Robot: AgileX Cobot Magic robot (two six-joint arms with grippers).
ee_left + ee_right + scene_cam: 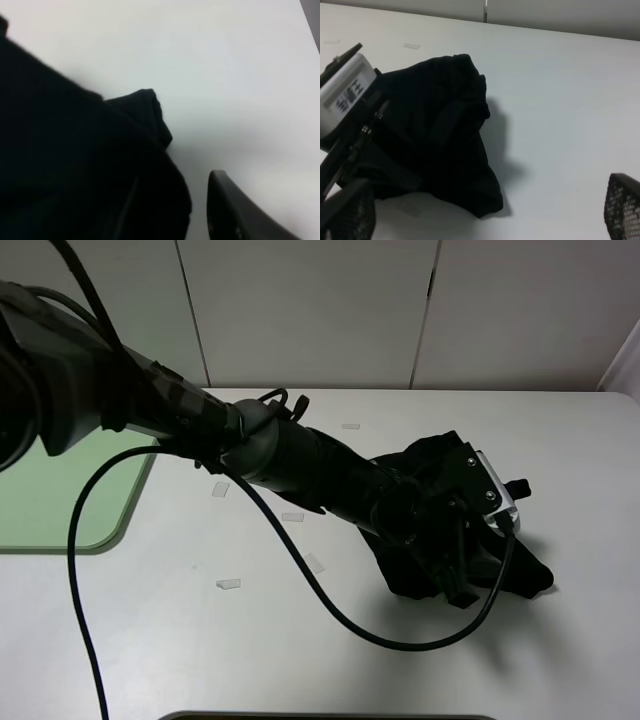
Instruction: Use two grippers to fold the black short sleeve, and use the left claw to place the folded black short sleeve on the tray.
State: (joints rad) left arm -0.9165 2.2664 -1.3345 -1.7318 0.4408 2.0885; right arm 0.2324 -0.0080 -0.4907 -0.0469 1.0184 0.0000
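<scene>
Left to right, high view: tray sat at the far left edge of the table, partly behind the L arm. Nothing visible on it.

A few pale tape strips lay on the table between tray and shirt, well apart from both.

L arm ran diagonally from upper left across the middle, and its black cable looped down over the table and back up to the wrist. L gripper was down on the shirt, right of center. Its camera box sat above the cloth.

Shirt was a bunched black heap on the bare table, right of center, well apart from the tray. Looked bundled, not flat. Fold quality: can't tell.

L wrist view: black cloth filled the lower left of the frame, with one dark finger showing beside it and white table beyond. The other finger was hidden. Jaws looked partly closed, but whether they actually pinched cloth: can't tell, black on black.

R wrist view: R gripper had jaws spread wide w/ nothing between them, only mesh-pad fingertips at the frame edges. It looked at the shirt heap and the L camera box from the side, clear of both. R arm not seen in the high view.
</scene>
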